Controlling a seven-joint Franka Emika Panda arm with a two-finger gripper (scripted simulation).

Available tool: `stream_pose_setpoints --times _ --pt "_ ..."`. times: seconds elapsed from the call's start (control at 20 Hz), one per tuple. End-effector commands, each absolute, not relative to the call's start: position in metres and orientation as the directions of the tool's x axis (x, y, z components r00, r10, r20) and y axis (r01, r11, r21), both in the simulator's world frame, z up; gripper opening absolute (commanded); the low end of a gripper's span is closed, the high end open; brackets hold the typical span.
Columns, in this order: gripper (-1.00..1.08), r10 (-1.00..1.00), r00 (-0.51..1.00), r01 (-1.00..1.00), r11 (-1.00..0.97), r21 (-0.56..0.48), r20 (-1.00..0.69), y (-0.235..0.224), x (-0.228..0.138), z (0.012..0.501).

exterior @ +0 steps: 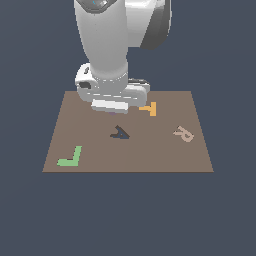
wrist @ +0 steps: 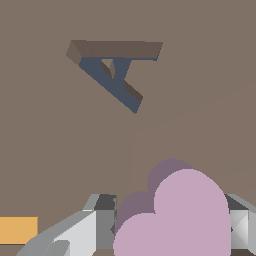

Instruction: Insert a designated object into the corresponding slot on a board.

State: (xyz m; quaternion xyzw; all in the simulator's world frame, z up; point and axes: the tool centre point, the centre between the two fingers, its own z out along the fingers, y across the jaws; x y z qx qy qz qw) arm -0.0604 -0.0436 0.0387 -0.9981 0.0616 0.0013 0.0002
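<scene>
Going L to R in the exterior view: green L piece (exterior: pixel 70 157) lies flat on the board (exterior: pixel 100 160) near its front-left corner. Next, the arm comes down over the back-middle of the board, fingers (exterior: pixel 111 106) low, just above the surface. Dark A-shaped cutout (exterior: pixel 120 133) sits mid-board, empty. Orange T (exterior: pixel 149 108) is just beside the hand on the exterior view's right. Tan R (exterior: pixel 183 134) is further right, well apart from the rest.

Wrist view: pink heart (wrist: pixel 177 220) sits between the two grey fingers (wrist: pixel 95 225), one on each side, and they look clamped on it. A darker purple heart-shaped patch (wrist: pixel 162 175) peeks out right behind the heart, could be its shadow or the slot itself, can't tell which. The A cutout (wrist: pixel 112 75) shows its recessed walls; orange T (wrist: pixel 17 230) is at the frame edge.

Progress, my read: the grasp is done, heart is held near the board's back-middle. Whether it's lifted, hovering over its slot or already partly seated, I can't tell; the heart cutout isn't clearly visible in either view. Left to do: line up, press in, let go.

Writing: no brands or labels anywhere. Only letter shapes as pieces/cutouts: L, A, T, R.
</scene>
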Motion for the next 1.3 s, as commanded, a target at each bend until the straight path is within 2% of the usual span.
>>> stream_pose_setpoints --times 0.0,0.35,0.9,0.95,1.25 --pt "-1.0 -0.123 0.992 -0.123 -0.992 0.0 -0.002 -0.056 -0.072 0.04" --pt "-1.0 -0.125 0.992 -0.125 -0.992 -0.001 -0.002 -0.078 -0.092 0.04" --pt "-1.0 -0.126 0.992 -0.126 -0.992 -0.001 -0.002 -0.081 -0.093 0.03" --pt "1.0 -0.126 0.992 -0.126 -0.992 -0.001 -0.002 -0.081 -0.093 0.03" --pt "1.0 -0.126 0.992 -0.126 -0.992 -0.001 -0.002 -0.081 -0.093 0.03"
